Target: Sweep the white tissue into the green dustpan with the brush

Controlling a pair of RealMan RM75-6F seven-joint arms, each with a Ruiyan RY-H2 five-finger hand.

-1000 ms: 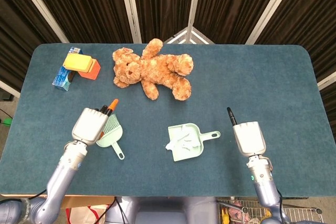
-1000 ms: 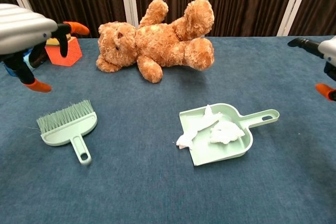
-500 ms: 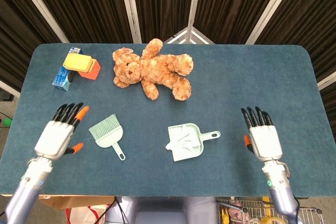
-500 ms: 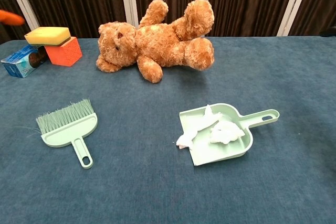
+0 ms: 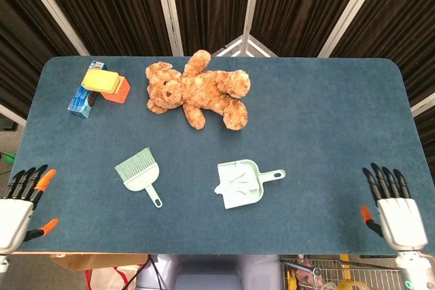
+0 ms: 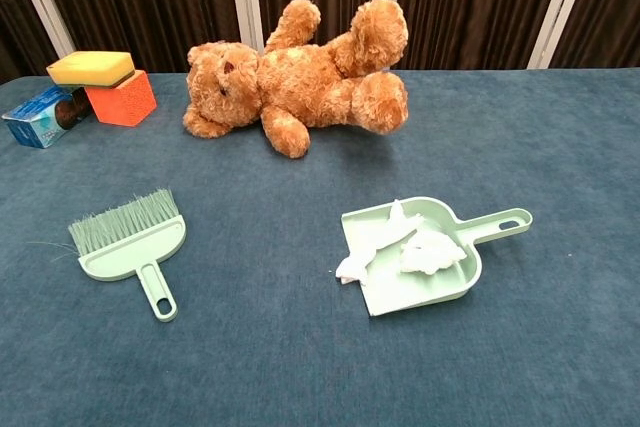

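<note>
Withdrawn robot hands; crumpled tissue (image 6: 418, 247) in dustpan (image 6: 455, 284).

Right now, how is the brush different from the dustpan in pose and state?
The brush lies bare, while the dustpan holds the white tissue, one piece hanging over its front lip. In the chest view the brush's handle points toward the camera; the dustpan's handle points right. Both are pale green, flat on the table, and untouched by either hand.
</note>
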